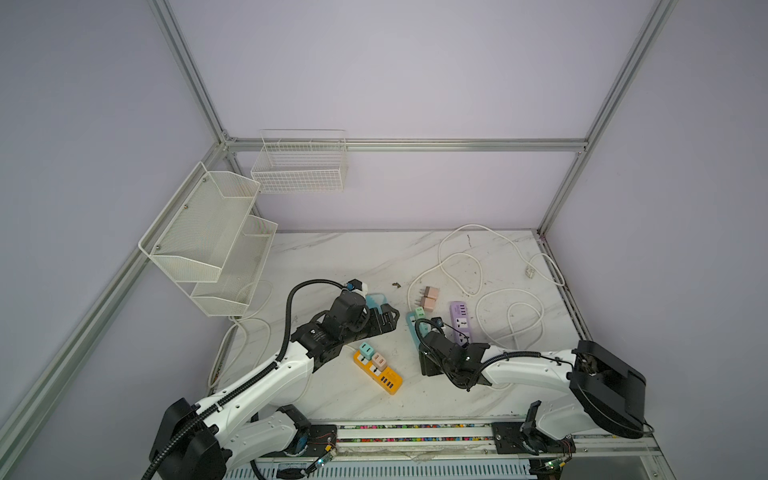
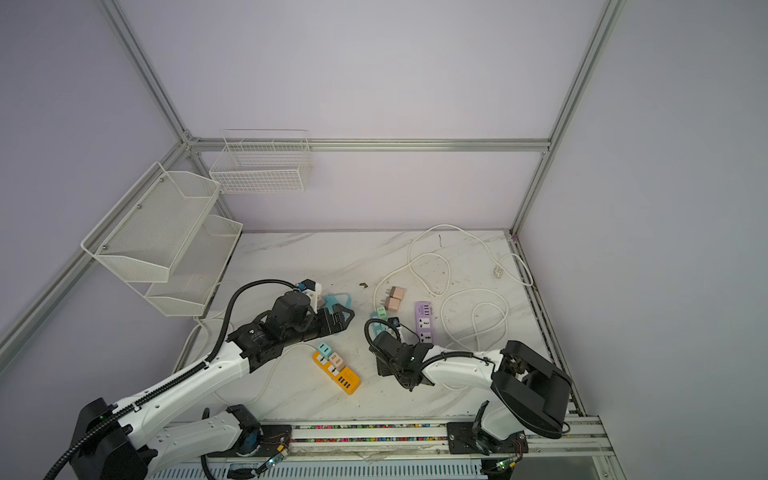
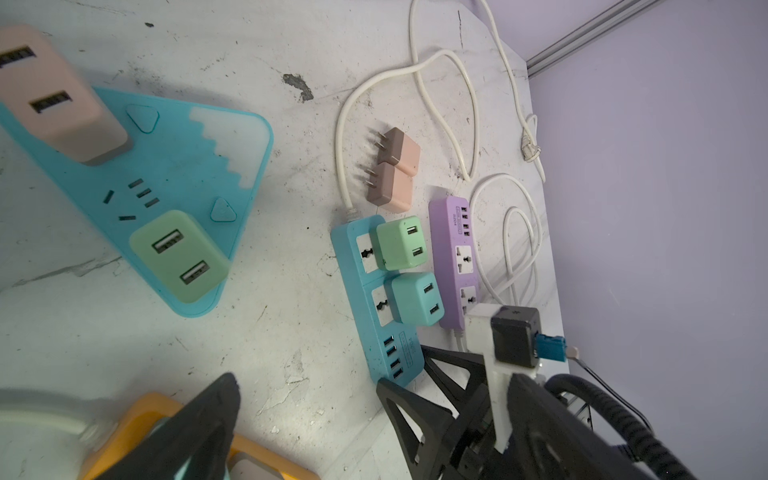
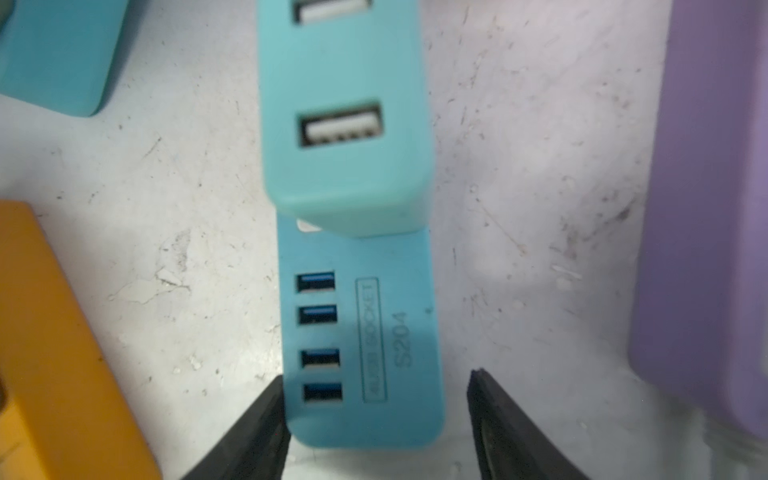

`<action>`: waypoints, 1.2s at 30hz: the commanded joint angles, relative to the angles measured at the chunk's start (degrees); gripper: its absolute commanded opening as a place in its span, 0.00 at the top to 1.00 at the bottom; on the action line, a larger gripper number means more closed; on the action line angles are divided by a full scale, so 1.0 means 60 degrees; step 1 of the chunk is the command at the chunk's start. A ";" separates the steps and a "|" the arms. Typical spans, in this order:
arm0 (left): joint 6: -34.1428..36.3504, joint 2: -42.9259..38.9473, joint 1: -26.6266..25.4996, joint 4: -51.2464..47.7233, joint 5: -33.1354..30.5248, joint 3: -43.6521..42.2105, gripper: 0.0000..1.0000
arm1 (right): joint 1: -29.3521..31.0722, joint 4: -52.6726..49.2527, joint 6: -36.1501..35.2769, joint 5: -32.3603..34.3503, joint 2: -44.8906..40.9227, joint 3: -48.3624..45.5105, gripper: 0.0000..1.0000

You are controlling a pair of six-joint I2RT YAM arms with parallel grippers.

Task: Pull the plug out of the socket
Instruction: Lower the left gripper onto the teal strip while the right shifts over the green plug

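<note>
A blue socket strip point(image 1: 411, 322) point(image 3: 361, 291) lies mid-table with a green plug point(image 3: 401, 243) and a teal plug point(image 3: 415, 297) point(image 4: 345, 124) seated in it. My right gripper point(image 1: 424, 352) point(image 4: 376, 386) straddles the strip's USB end point(image 4: 365, 332), low over the table. It is open: one finger touches the strip's side, the other stands off with a gap. My left gripper point(image 1: 384, 318) point(image 3: 374, 415) hovers wide open to the left of the strip, holding nothing.
A blue triangular socket point(image 3: 166, 166) carries a pink and a green plug. An orange strip point(image 1: 378, 372) holds two more plugs. A purple strip point(image 1: 461, 322), two loose pink plugs point(image 1: 428, 296) and looped white cable point(image 1: 511, 316) lie right. Wire shelves point(image 1: 216, 245) hang at left.
</note>
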 commanded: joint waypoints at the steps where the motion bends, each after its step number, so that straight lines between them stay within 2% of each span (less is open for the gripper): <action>1: -0.0039 0.0369 -0.0093 0.0662 0.0392 0.0182 0.00 | 0.0044 -0.0704 0.0051 0.0092 -0.0943 -0.0049 0.28; 5: -0.0126 0.1020 -0.0188 0.0807 0.0431 0.0494 0.03 | 0.0044 -0.1193 0.0185 -0.0330 -0.1982 0.0153 0.28; 9: -0.0445 0.1523 -0.0188 0.1557 0.0434 0.0279 0.13 | 0.0044 -0.1942 0.0083 -0.0306 -0.2156 0.0947 0.28; 11: -0.0735 0.1806 -0.0174 0.2026 0.0501 0.0131 0.18 | 0.0029 -0.2174 -0.0001 -0.0287 -0.1958 0.1349 0.28; 18: -0.0859 0.2811 -0.0146 0.2520 0.0793 0.0437 0.26 | -0.0251 -0.2678 -0.0217 -0.0057 -0.0727 0.2796 0.30; 22: -0.1065 0.3437 -0.0001 0.2979 0.0636 0.0241 0.32 | -0.0931 -0.2868 -0.0551 -0.0129 0.0069 0.3503 0.34; 27: -0.1214 0.4091 0.0119 0.3731 0.1258 0.0254 0.38 | -0.1785 -0.2868 -0.1154 -0.0359 0.0597 0.4086 0.39; 36: -0.1225 0.4996 0.0132 0.4496 0.1724 0.0460 0.44 | -0.2242 -0.3015 -0.1847 -0.0604 0.1527 0.5056 0.40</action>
